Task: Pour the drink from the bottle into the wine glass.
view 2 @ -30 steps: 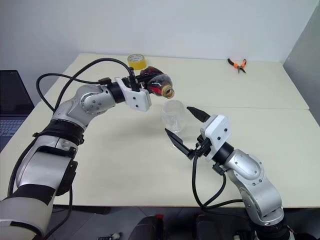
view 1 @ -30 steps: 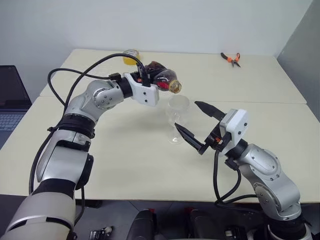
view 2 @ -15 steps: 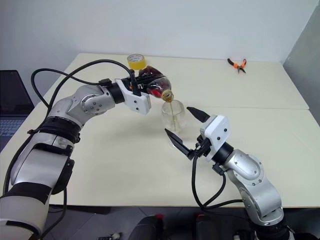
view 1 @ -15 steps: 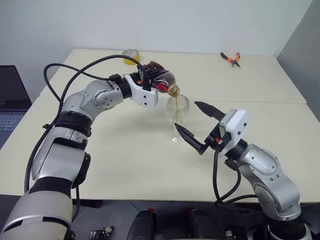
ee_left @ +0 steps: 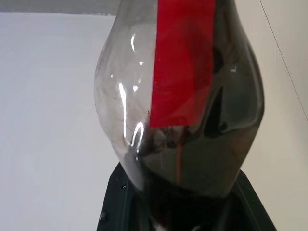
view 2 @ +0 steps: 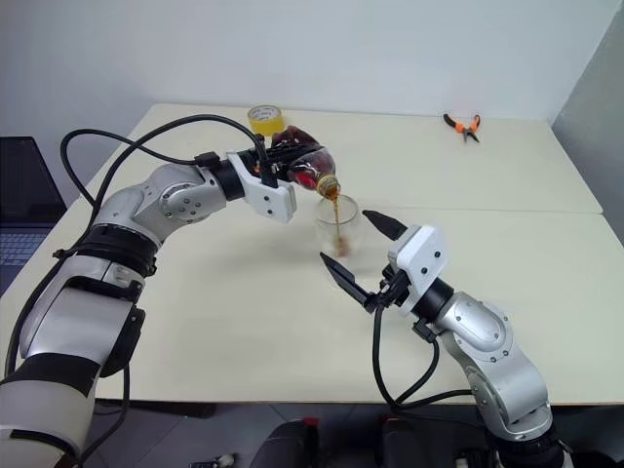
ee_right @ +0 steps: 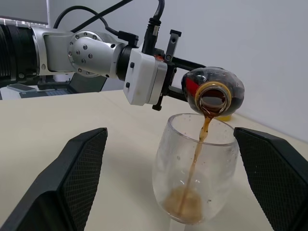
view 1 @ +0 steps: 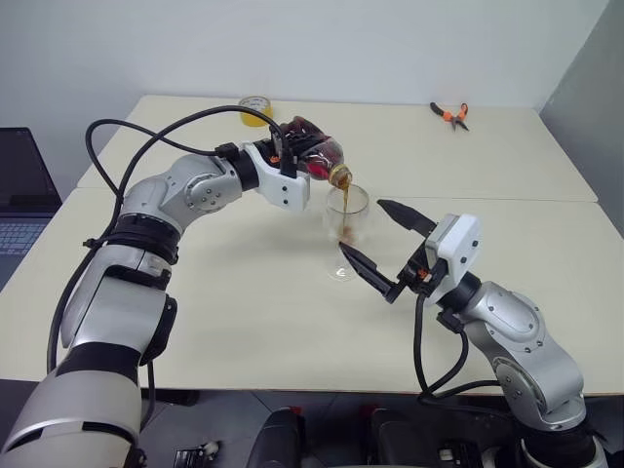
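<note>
My left gripper (view 1: 298, 156) is shut on the bottle (view 1: 318, 156), a squat clear bottle with a red label (ee_left: 180, 62). It holds the bottle tipped on its side, open mouth over the wine glass (view 1: 346, 222). A thin stream of the dark brown drink (ee_right: 202, 132) runs from the mouth into the bowl. A little of it pools at the bottom of the bowl (ee_right: 185, 204). The glass stands upright on the table (view 1: 244, 312). My right gripper (view 1: 359, 225) is open just in front of the glass, one finger (ee_right: 79, 178) on each side, not touching it.
A yellow tape roll (view 1: 255, 107) sits at the far edge behind the bottle. Orange-handled pliers (view 1: 450, 113) lie at the far right. A laptop (view 1: 19, 195) is off the table's left side. A seam (view 1: 507, 199) joins two tabletops.
The left wrist has rolled and tipped the bottle further. A second ago nothing flowed and the glass was empty; now the drink streams into it. The right arm has not moved.
</note>
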Controlling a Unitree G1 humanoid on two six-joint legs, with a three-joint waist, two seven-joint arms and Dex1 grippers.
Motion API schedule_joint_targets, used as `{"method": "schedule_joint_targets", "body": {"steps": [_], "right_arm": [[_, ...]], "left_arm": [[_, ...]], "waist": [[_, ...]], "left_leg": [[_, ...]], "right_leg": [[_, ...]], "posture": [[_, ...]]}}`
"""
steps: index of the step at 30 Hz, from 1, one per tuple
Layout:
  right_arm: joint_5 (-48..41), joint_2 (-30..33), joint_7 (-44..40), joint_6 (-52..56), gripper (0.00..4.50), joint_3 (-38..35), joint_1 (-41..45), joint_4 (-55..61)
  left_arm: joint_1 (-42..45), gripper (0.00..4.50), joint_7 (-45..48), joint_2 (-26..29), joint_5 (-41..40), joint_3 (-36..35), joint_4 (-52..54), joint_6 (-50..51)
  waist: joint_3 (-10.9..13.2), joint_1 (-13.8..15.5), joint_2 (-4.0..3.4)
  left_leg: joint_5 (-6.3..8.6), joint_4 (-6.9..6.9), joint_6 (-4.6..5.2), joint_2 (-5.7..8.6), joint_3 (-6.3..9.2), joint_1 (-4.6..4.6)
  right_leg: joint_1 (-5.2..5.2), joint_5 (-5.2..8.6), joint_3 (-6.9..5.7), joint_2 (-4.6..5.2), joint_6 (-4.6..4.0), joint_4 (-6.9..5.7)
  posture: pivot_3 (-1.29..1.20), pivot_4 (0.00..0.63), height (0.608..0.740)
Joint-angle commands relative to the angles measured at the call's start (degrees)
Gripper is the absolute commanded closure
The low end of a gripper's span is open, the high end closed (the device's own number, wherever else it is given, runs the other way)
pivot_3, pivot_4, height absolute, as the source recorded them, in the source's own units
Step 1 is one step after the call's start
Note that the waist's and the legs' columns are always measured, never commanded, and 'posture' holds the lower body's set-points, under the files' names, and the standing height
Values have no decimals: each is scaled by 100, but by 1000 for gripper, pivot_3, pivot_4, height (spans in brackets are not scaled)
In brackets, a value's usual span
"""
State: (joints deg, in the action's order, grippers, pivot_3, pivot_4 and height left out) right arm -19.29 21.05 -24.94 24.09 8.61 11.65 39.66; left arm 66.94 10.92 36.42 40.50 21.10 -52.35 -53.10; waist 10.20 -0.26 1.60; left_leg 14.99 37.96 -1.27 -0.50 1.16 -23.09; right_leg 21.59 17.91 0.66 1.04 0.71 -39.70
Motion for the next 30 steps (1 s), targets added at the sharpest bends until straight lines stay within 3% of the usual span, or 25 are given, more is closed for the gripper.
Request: {"method": "schedule_joint_targets", "body": {"steps": [1, 30], "right_arm": [[-58, -39, -23, -31, 0, -15, 6, 104], [-43, -58, -82, -92, 0, 23, -58, 64]], "left_arm": [[277, 3811, -239, 146, 28, -29, 139, -46], [584, 3817, -972, 261, 565, 304, -249, -150]], "waist": [[0, -1, 0], [0, 0, 0]], "left_leg": [[0, 0, 0, 0, -1, 0], [0, 1, 0, 0, -20, -2]], "right_leg": [[1, 0, 1, 0, 0, -2], [18, 0, 3, 0, 0, -20]], "posture": [[0, 150, 740], [0, 150, 740]]}}
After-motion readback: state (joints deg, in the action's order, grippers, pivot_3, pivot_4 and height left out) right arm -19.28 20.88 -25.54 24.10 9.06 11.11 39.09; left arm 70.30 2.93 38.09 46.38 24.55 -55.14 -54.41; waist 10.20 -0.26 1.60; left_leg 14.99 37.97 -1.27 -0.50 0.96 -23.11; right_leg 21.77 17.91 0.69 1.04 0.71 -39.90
